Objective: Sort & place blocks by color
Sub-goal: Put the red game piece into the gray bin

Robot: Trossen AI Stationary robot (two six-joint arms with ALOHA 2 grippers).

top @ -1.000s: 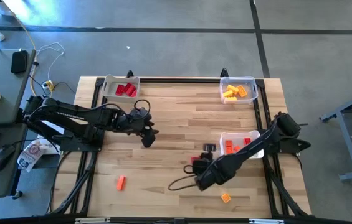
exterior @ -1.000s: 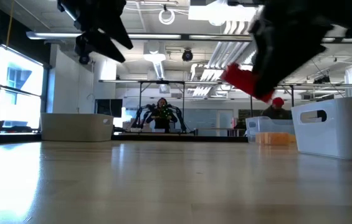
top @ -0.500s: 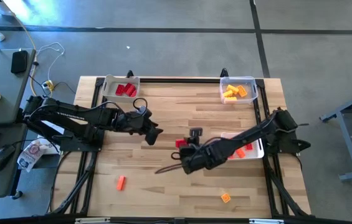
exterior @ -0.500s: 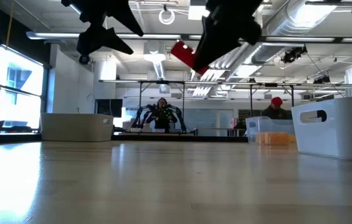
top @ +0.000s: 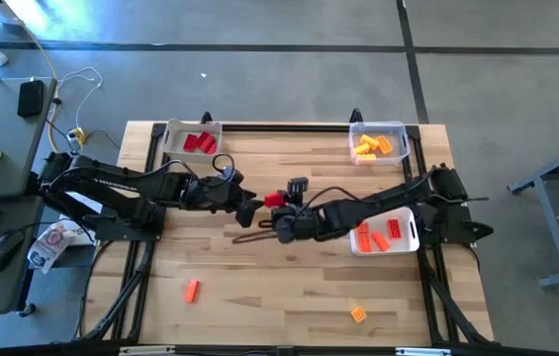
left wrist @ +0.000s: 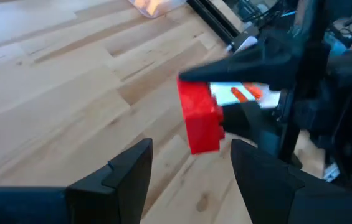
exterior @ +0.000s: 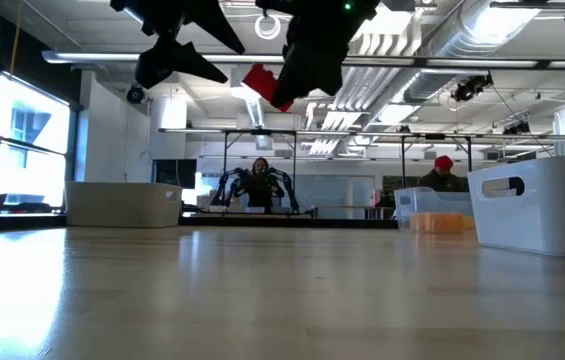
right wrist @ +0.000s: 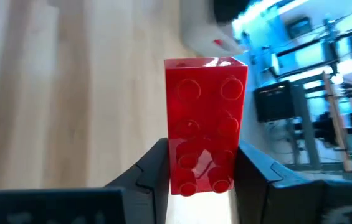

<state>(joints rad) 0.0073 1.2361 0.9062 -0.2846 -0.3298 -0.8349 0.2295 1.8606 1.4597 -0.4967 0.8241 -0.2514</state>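
My right gripper (top: 283,210) is shut on a red block (top: 275,200) and holds it above the table's middle. In the low view the block (exterior: 261,85) hangs high over the tabletop. My left gripper (top: 246,209) stands open just to the block's left, pointing at it. In its wrist view, the block (left wrist: 199,122) is a little ahead of the gap between its fingers (left wrist: 191,171) and does not touch them. Two orange blocks (top: 192,289) (top: 358,314) lie flat on the table near its front edge. My right gripper pinches the red block between its two fingers (right wrist: 154,169), which are on its two long sides at the near end (right wrist: 204,177). The fingers lie along the block, which sticks out ahead of them with its studded face (right wrist: 205,106) toward the wrist camera. The block is lifted clear of the table.
A white bin (top: 172,138) with red blocks stands at the far left. A clear bin (top: 398,129) with yellow-orange blocks is at the far right. A white bin (top: 410,229) with orange blocks sits at the right edge. Bare wood lies between them.
My right gripper has carried the red block from the near right of the table up and toward the far left, close to my left gripper, rolling its wrist on the way. The block has stayed in the hold, clear of the table. My left gripper has rolled a little in place.
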